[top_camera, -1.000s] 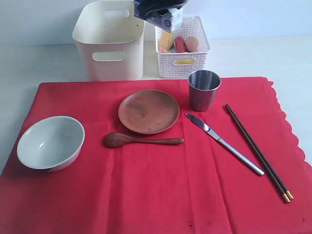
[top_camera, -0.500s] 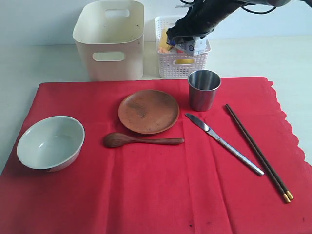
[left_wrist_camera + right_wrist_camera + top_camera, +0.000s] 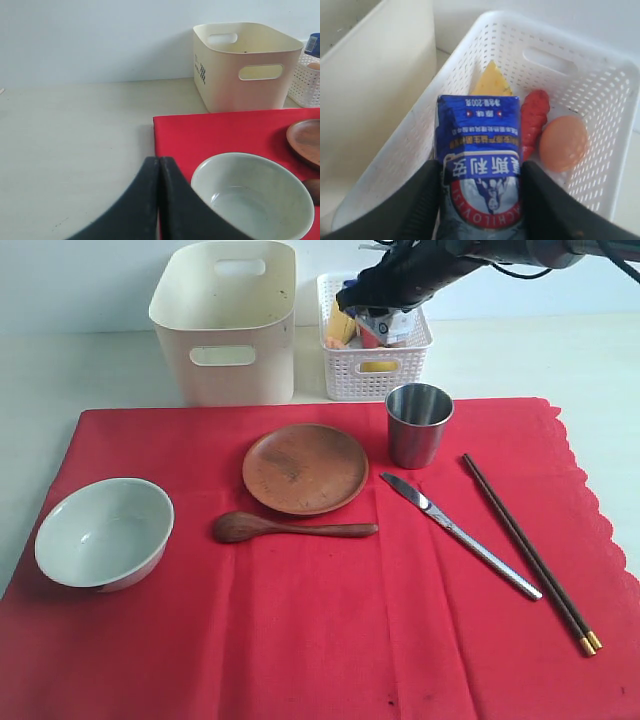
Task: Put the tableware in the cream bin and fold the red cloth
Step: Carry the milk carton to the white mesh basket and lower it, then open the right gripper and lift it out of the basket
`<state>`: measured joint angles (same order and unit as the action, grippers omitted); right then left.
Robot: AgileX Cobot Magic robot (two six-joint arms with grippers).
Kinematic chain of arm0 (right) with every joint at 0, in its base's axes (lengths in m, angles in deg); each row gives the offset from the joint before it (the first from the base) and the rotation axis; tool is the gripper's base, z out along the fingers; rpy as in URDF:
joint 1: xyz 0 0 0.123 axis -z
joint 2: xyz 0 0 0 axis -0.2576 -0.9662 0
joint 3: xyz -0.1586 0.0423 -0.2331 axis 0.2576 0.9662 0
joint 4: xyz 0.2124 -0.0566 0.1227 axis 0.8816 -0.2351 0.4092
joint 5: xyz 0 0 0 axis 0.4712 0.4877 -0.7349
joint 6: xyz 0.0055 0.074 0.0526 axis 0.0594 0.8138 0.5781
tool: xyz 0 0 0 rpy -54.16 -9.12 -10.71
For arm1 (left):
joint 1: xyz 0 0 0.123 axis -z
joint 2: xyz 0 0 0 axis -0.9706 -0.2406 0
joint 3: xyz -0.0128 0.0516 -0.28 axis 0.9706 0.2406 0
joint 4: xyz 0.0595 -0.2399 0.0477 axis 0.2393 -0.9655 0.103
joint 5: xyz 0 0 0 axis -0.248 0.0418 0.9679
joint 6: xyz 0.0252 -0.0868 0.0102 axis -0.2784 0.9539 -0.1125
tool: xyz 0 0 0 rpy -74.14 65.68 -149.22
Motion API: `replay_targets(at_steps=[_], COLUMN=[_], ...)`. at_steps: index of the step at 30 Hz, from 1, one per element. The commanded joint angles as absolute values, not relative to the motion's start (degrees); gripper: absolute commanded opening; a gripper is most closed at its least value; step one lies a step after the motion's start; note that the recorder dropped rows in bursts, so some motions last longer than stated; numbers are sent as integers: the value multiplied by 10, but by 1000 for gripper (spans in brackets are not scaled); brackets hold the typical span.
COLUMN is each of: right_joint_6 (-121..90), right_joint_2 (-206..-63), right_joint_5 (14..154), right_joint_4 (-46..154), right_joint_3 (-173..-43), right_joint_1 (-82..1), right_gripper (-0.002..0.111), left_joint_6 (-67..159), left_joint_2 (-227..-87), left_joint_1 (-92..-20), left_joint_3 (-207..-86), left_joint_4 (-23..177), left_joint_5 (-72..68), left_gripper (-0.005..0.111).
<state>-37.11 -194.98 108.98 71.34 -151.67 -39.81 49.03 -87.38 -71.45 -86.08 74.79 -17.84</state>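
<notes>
Six tableware pieces: all rested on the red cloth [image 3: 330,640], outside the cream bin [image 3: 225,325].
Red cloth: lay spread flat and unfolded over the table [image 3: 100,370], its scalloped edge on the right of the exterior view.
Cream bin: stood upright on the table behind the cloth's far edge, just beside a white basket [image 3: 375,378] on its right.
Left side: a pale bowl [image 3: 105,530] sat upright near the cloth's left edge.
Centre: a wooden plate [image 3: 305,468] lay behind a wooden spoon [image 3: 290,528], the two close but apart, with the spoon's head turned toward the bowl.
Right side: a steel cup [image 3: 418,423] stood upright behind a table knife [image 3: 460,535]. Dark chopsticks [image 3: 528,552] with gold tips lay as a pair just beside the knife, on much the same diagonal.
Right tool [image 3: 480,167]: closed on a blue packet [image 3: 480,150], a finger pressed to each side, held over the white basket. Whether the packet touched the basket could not be told.
Basket contents: a yellow cheese wedge [image 3: 491,82], a red sausage [image 3: 534,117] and a brown egg [image 3: 563,142] lay beyond the packet, the sausage between the other two.
Left tool [image 3: 159,162]: fingers pressed fully together with nothing between them, poised well above the table by the cloth's left edge, near the bowl.
</notes>
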Motion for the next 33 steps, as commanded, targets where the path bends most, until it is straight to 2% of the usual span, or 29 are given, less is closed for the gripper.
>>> replay_targets(at_steps=[1, 9, 22, 33], right_joint_6=[-369, -313, -310, -310], right_joint_2=[-1960, -1975, -1975, -1975], right_joint_5=[1033, 1014, 1010, 1011], right_joint_4=[746, 746, 746, 745], right_joint_3=[-1518, -1518, -1518, -1518], right_joint_1=[-396, -396, -396, -396], right_gripper=[0, 3, 41, 58], left_joint_6=[492, 492, 492, 492], left_joint_2=[-870, -870, -870, -870], left_joint_1=[-715, -715, -715, -715], left_joint_3=[-861, -861, -861, -861], left_joint_4=[742, 742, 742, 742], left_joint_5=[-177, -177, -177, -177], left_gripper=[1, 1, 1, 1])
